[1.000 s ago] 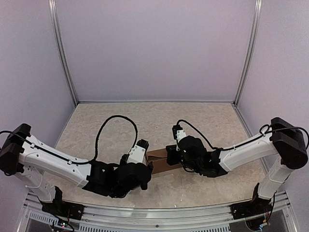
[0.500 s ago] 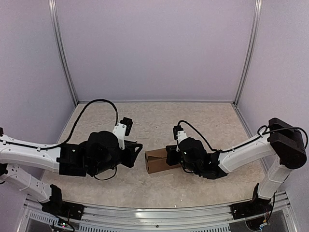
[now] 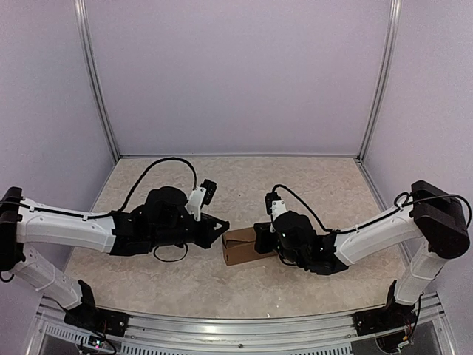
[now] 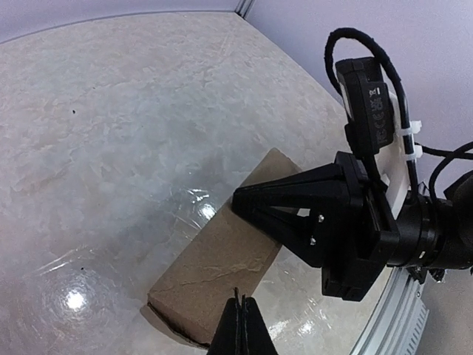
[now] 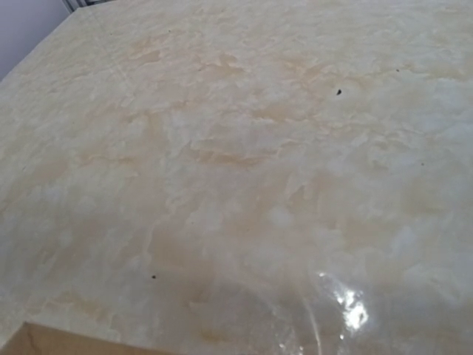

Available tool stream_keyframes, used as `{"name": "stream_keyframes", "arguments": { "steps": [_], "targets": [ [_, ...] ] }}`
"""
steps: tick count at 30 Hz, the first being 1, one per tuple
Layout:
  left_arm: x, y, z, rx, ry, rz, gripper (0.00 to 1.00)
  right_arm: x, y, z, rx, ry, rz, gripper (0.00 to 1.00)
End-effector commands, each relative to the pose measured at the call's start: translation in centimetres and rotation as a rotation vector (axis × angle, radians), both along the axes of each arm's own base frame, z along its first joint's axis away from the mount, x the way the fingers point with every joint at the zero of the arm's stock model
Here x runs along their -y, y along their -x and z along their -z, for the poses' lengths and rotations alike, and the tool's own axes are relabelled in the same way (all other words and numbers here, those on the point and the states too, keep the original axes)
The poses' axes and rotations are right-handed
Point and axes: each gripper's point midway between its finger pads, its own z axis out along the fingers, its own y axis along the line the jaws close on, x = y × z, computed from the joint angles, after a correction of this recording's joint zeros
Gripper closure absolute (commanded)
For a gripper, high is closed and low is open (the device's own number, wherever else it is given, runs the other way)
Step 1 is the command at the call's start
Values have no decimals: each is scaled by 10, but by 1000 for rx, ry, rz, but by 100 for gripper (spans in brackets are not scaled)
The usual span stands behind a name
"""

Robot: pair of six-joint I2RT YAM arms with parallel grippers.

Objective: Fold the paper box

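The paper box (image 3: 238,248) lies on the table as a small, not fully closed brown oblong, plain and unmarked. In the left wrist view the paper box (image 4: 214,274) runs diagonally, its near end slightly gaping at the bottom edge. My left gripper (image 3: 224,227) is shut with nothing between its fingers, its tips (image 4: 240,303) just above the box's long side near the left end. My right gripper (image 3: 260,238) is shut too, and its pointed tip (image 4: 240,200) rests on top of the box's right end. The right wrist view shows only a corner of the box (image 5: 37,342), not its own fingers.
The marbled table (image 3: 310,185) is glossy and ringed by lilac walls with metal posts (image 3: 377,81) at the back corners. An aluminium rail (image 3: 236,325) runs along the near edge by the arm bases. The right wrist camera and its cable (image 4: 366,96) rise over the box's far end.
My left arm pulled off the box to the left, then swung back toward its left end while its gripper closed. The right arm has barely moved.
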Motion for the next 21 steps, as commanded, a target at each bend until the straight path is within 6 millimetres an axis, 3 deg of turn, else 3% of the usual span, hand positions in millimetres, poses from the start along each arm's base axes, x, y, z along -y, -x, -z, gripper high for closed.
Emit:
{"name": "stream_keyframes", "arguments": {
  "steps": [1,9,13,17,21],
  "targets": [
    [8,6,17,-112,133,88,100,16,16,43,-74,149,-22,100],
    [-3,14,87,-261,147,91,100,16,16,47,-85,152,-24,100],
    [-10,20,110,-313,127,84,100,16,16,47,-87,151,-23,100],
    [-15,19,107,-293,111,69,100,15,16,45,-83,149,-24,100],
    [-14,11,90,-242,91,58,100,15,13,24,-54,134,-16,100]
  ]
}}
